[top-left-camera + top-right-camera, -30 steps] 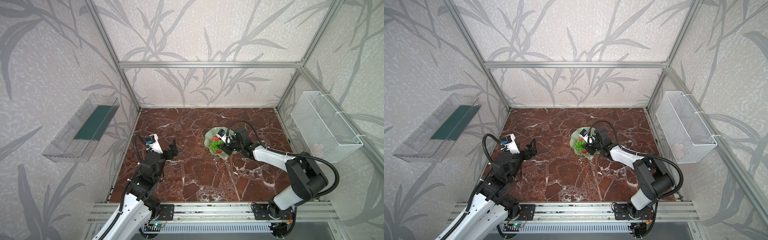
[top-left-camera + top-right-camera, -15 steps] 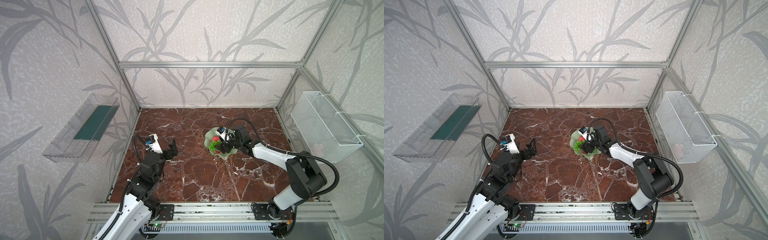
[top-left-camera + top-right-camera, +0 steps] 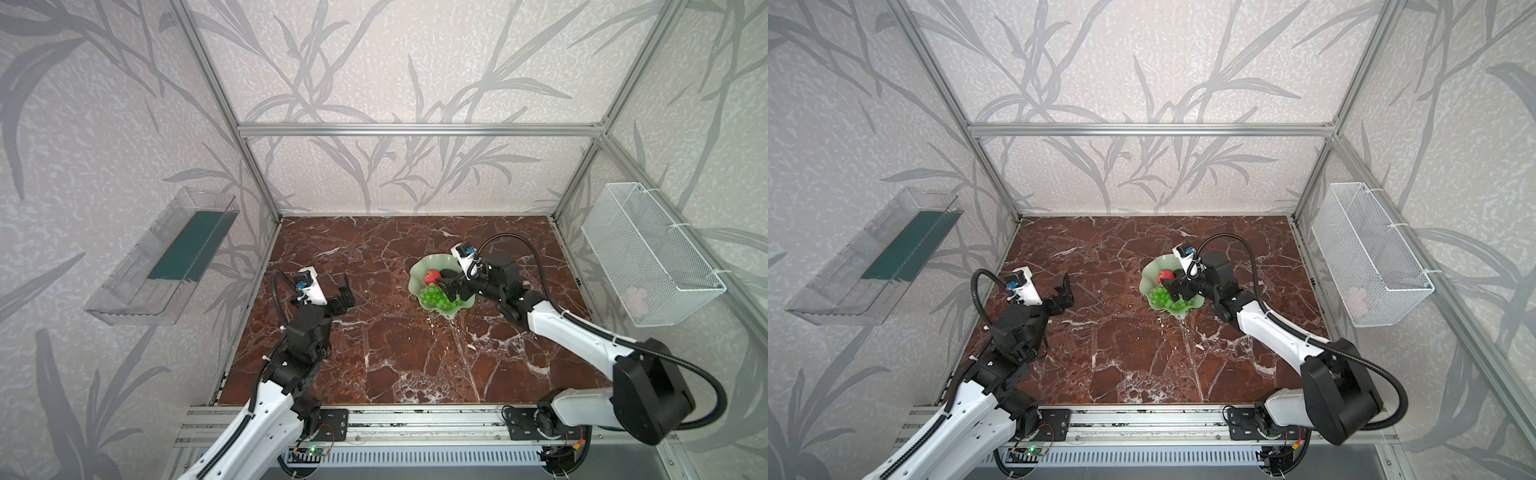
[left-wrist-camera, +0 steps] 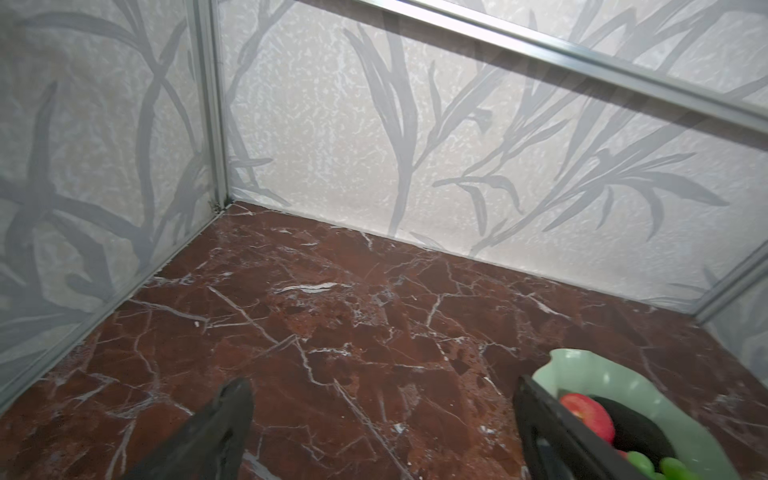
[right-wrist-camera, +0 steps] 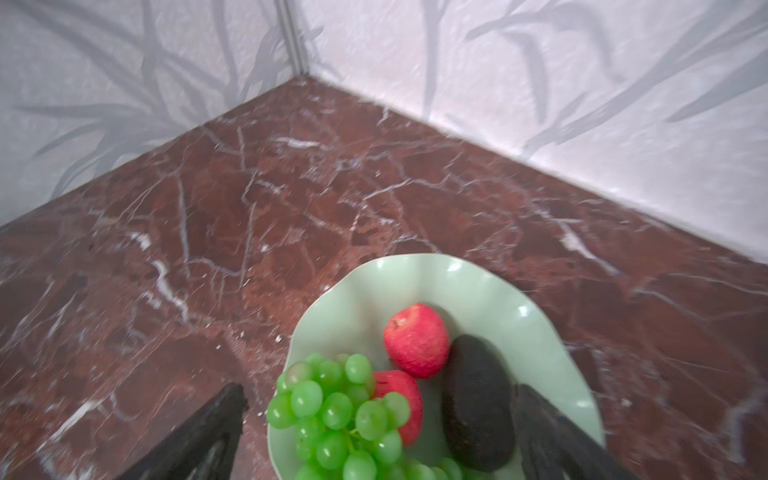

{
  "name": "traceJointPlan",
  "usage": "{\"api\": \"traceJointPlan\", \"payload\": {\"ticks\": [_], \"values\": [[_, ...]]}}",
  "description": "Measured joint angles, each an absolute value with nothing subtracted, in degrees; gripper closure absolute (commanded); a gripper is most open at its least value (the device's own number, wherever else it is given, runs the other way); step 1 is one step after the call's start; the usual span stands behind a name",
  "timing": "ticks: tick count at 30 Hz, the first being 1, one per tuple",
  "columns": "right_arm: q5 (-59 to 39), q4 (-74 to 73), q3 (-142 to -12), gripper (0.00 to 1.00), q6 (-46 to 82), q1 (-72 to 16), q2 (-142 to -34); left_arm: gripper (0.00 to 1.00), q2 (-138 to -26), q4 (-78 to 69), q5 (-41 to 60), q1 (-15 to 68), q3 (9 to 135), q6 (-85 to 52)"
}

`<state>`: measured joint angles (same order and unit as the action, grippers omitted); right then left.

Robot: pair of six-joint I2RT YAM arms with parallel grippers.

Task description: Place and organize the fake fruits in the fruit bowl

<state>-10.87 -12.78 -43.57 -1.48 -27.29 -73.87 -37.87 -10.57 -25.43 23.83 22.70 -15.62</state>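
The pale green fruit bowl (image 3: 432, 266) (image 3: 1158, 266) (image 5: 415, 274) stands right of the table's middle. In it lie a red apple (image 5: 417, 340) (image 3: 432, 275), a second red apple (image 5: 401, 395) half under the green grapes (image 5: 332, 411) (image 3: 432, 296), and the dark avocado (image 5: 478, 399). My right gripper (image 5: 380, 392) (image 3: 448, 289) hovers open just over the bowl's near side, one finger outside the rim by the grapes, the other beside the avocado, holding nothing. Far to the left, my left gripper (image 3: 345, 290) (image 4: 382, 386) is open and empty above bare marble; the bowl (image 4: 582, 365) shows beside one finger.
A clear plastic tray (image 3: 166, 257) hangs on the left wall and a white wire-mesh basket (image 3: 648, 253) on the right wall. Aluminium frame posts and papered walls close in the red marble table (image 3: 395, 353) on three sides.
My right gripper's jaws have spread wide over the bowl and it has drawn back slightly; the grapes now lie free in the bowl. The left arm has hardly moved.
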Motion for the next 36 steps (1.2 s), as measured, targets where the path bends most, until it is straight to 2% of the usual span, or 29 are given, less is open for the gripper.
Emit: {"api": "traceJointPlan", "payload": {"ticks": [9, 13, 17, 20, 26, 30, 32, 36], "values": [[12.64, -17.74, -28.73, 0.01, -0.62, -23.09, -59.77, 0.0, -52.64, -27.07, -33.47, 16.95, 14.98, -7.35], [21.8, -22.79, -23.29, 0.01, -1.69, -20.53, -59.79, 0.03, -59.35, -33.98, -31.38, 10.2, 14.02, -6.17], [26.15, -32.73, -17.78, 0.01, -2.31, -17.1, -65.12, 0.03, -67.72, -40.36, -27.07, 5.17, 14.02, -6.59], [27.57, -41.67, -15.49, 0.01, -3.92, -16.12, -73.01, 0.03, -74.87, -45.17, -24.62, 3.77, 14.04, -6.0], [24.8, -62.13, -13.3, 0.01, -7.25, -15.0, -89.71, 0.02, -78.61, -49.15, -21.06, 1.13, 15.29, -6.02], [20.75, -65.04, -13.26, 0.01, -7.57, -13.56, -91.33, 0.01, -88.86, -57.91, -19.59, -0.21, 15.97, -6.02], [18.65, -65.73, -14.61, 0.01, -7.94, -12.78, -92.2, 0.01, -88.68, -53.39, -19.35, -0.47, 16.69, -6.31], [15.51, -62.26, -18.13, 0.01, -7.55, -11.46, -91.66, 0.01, -89.25, -54.68, -18.0, -0.56, 19.38, -5.76]]}}
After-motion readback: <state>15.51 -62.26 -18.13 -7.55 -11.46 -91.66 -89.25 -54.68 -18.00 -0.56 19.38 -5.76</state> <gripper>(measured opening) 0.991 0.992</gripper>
